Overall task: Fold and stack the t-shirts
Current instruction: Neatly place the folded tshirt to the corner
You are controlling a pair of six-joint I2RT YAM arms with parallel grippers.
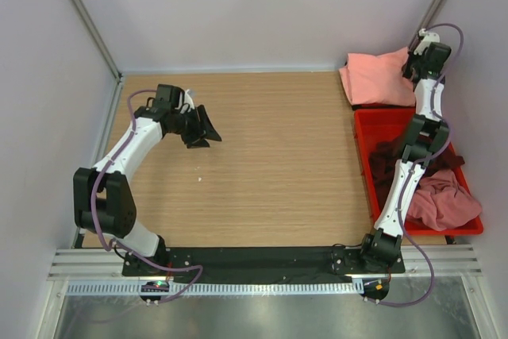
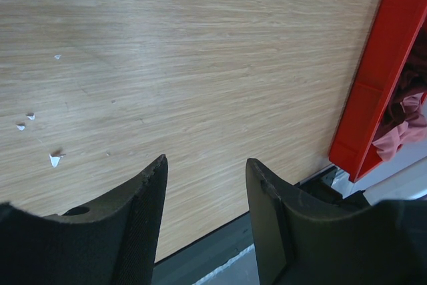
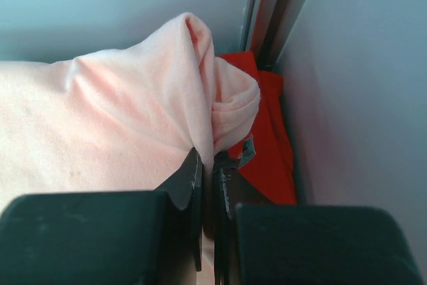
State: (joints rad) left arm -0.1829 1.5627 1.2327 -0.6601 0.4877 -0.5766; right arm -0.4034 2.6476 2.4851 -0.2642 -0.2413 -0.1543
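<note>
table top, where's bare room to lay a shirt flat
The table is bare from the left claw across to the red bin and down to the near edge. Crowded far right: the salmon-pink shirt pinched in the right claw, and other shirts heaped in the bin.

Wooden table point(image 1: 278, 156): red bin point(image 1: 377, 125), shirts point(image 1: 377, 77), perhaps paper flecks point(image 2: 55, 159)

My table point(image 1: 278, 164) is matt wood grain; the bin point(image 2: 373, 91) is glossy red plastic; the salmon-pink t-shirt point(image 3: 100, 118) is soft matt cloth.
</note>
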